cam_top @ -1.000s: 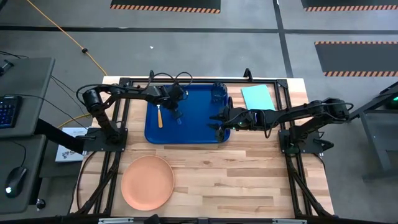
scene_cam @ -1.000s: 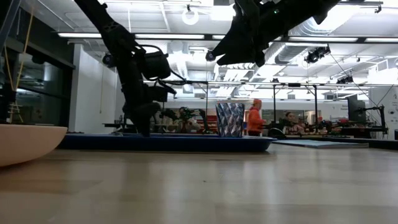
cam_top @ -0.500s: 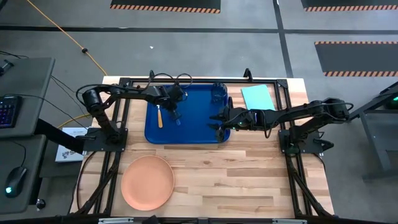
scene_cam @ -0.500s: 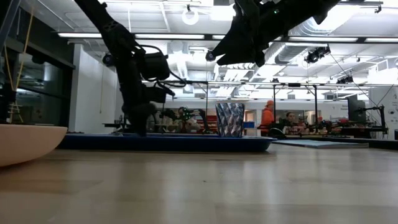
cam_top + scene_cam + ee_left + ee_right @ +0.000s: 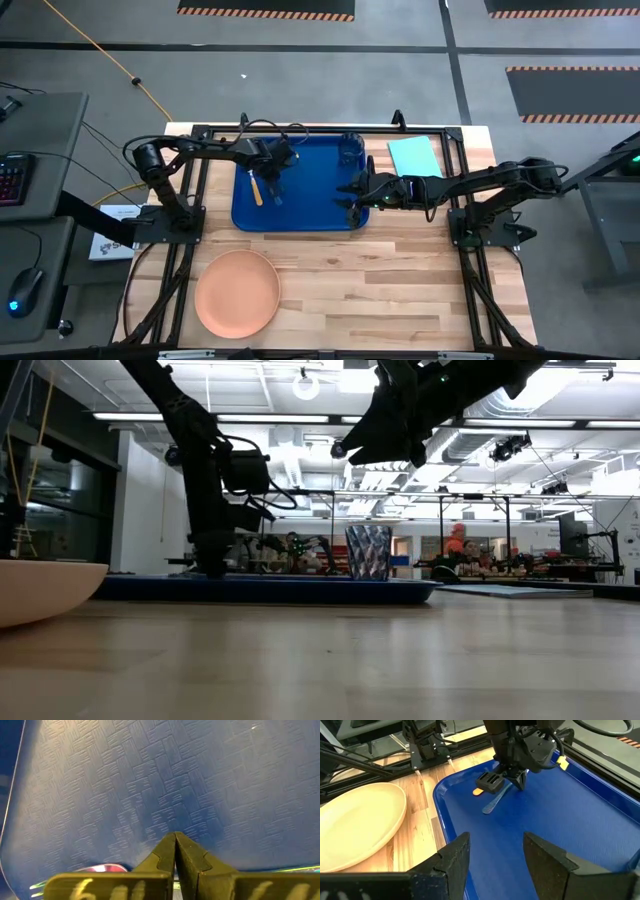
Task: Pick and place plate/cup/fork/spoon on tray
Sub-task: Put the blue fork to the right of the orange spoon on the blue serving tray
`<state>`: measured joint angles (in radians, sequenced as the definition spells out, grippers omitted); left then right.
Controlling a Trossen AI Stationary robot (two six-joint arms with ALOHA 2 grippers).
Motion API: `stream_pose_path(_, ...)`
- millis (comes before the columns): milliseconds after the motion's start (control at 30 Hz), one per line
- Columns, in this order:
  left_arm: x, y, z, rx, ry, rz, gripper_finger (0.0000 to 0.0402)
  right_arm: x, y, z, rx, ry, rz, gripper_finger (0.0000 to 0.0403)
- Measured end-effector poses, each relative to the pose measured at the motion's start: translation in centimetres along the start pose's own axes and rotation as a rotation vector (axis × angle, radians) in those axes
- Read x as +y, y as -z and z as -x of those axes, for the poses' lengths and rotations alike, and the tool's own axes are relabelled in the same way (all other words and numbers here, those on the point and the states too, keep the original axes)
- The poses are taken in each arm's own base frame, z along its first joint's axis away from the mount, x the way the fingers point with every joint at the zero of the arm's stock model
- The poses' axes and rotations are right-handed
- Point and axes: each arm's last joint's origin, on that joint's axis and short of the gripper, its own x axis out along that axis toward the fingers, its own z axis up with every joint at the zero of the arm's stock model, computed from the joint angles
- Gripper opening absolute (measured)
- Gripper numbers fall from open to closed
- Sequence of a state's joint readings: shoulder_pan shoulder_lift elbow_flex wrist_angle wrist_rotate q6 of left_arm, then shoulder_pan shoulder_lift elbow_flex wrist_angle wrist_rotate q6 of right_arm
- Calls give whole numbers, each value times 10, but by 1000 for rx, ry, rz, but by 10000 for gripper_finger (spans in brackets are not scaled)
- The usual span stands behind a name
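Note:
The dark-blue tray [image 5: 310, 205] lies at the table's far middle. The blue cup [image 5: 350, 150] stands upright in its far right corner and shows in the low view [image 5: 369, 552]. The spoon [image 5: 256, 190] lies on the tray's left part. My left gripper [image 5: 274, 180] is low over the tray just right of the spoon, shut on the teal fork [image 5: 495, 802]. My right gripper [image 5: 350, 195] is open and empty, raised over the tray's right edge. The peach plate [image 5: 237, 291] rests on the table near the front left. My left gripper comes from above, its fingers shut together [image 5: 175, 845]. The fork's far end [image 5: 509, 790] runs up under the fingers. The fork slants down from there, and its free end [image 5: 486, 811] is at the tray floor. The gripper itself hides the exact place of contact.
A light-teal flat sheet [image 5: 412, 155] lies right of the tray. Bare wood stretches between the tray and the table's near edge, right of the plate. People move in the room far behind the table.
My left gripper has moved a little toward the table's left edge, staying low over the tray, and the fork has shifted left with it, closer to the spoon. My right arm has kept still.

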<state>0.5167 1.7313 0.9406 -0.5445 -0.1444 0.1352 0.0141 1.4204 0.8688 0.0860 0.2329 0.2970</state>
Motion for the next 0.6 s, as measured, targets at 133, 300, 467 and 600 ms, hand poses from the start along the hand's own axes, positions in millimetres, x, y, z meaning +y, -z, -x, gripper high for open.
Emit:
stream_pose_path(133,0,0,4,-16,1,3,0,0,0,0,0,1,0,174)
stream_pose_path(300,-1,-2,22,-82,-1,30,0,0,0,0,0,0,1,174)
stream_pose_path(467,-16,4,35,-122,24,43,0,0,0,0,0,1,2,174)
stream_pose_path(600,-33,18,23,-138,59,62,0,0,0,0,0,0,5,174)
